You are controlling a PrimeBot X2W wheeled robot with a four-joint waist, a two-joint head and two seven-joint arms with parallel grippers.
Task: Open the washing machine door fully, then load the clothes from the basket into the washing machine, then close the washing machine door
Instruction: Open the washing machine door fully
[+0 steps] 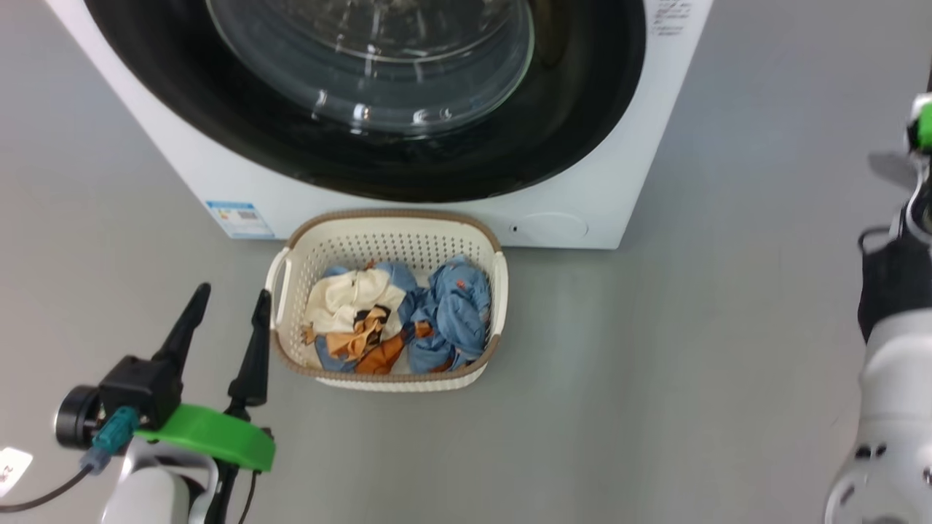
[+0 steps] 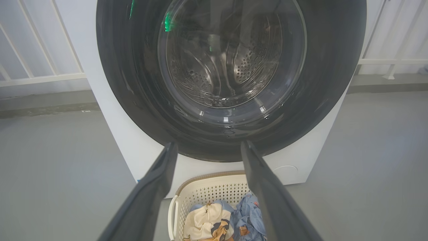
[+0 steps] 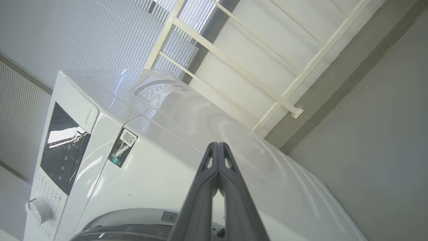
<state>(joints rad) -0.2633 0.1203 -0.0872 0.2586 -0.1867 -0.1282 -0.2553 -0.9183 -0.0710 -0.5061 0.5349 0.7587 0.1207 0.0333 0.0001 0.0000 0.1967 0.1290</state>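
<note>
Nearest: holds left gripper (image 1: 232, 292) wide open, long dark fingers (image 1: 182, 324) empty, just beside small cream perforated plastic basket (image 1: 393, 215) with cream printed and light blue soft clothes (image 1: 393, 320) heaped inside. Shows right gripper (image 3: 218, 144) pinched shut on nothing, beside big white boxy washing machine (image 1: 597, 196). Risks slipping off large round glossy black-rimmed glass door (image 1: 575, 109), apparently shut, or knocking basket.

Bright, even light casts soft shadows, glare spots the washing machine door (image 1: 364, 87), and wrist-view edges bow, perhaps slightly blurred.
</note>
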